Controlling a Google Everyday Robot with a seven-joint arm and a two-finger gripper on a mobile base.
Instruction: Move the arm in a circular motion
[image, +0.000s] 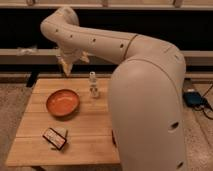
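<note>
The arm (145, 75) is a thick cream-white tube with small dark holes. It fills the right half of the camera view and arches up and left to an elbow (60, 22) at the top. From there it drops to the gripper (66, 69), which hangs above the back edge of the wooden table (85, 145), left of a small clear bottle (93, 85) and behind an orange bowl (63, 102). The gripper touches nothing on the table.
A dark flat packet (55, 138) lies near the table's front left. The arm's big lower segment covers the table's right side. A dark shelf wall (30, 30) runs behind the table. A blue object (192, 98) lies on the floor at right.
</note>
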